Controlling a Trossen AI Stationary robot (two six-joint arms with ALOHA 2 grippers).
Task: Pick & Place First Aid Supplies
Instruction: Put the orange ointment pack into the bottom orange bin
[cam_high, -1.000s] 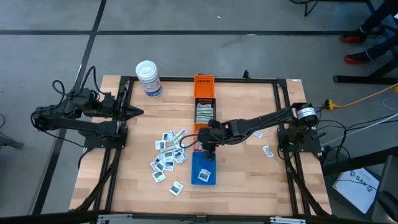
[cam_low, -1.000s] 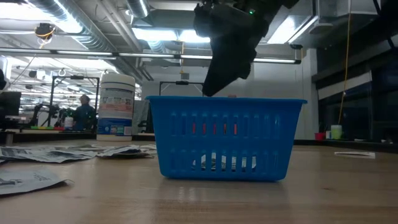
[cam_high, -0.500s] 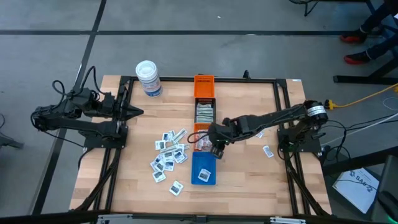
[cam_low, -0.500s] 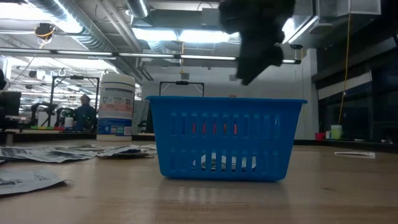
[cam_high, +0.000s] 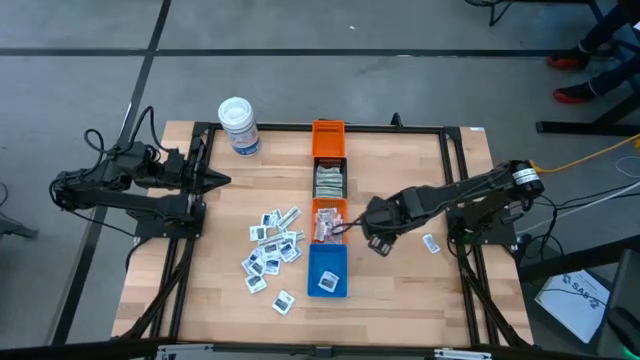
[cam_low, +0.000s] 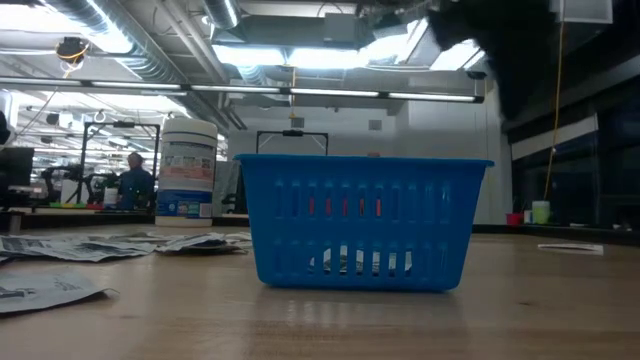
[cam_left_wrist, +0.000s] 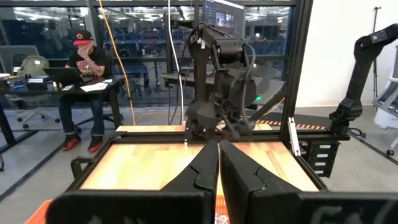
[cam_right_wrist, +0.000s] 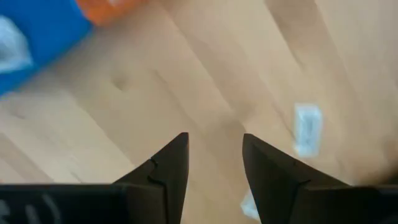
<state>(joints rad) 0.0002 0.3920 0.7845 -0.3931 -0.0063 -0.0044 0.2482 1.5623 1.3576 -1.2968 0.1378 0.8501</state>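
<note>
Packet (cam_high: 431, 242) lies on table (cam_high: 400, 290) just right of my right tool (cam_high: 378, 244) (jaws apart, empty); left tool (cam_high: 222, 181) clenched, far off. Right arm nearer.

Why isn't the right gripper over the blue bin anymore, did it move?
Yes. The right gripper swung away from the blue bin, toward the table's right side.
</note>
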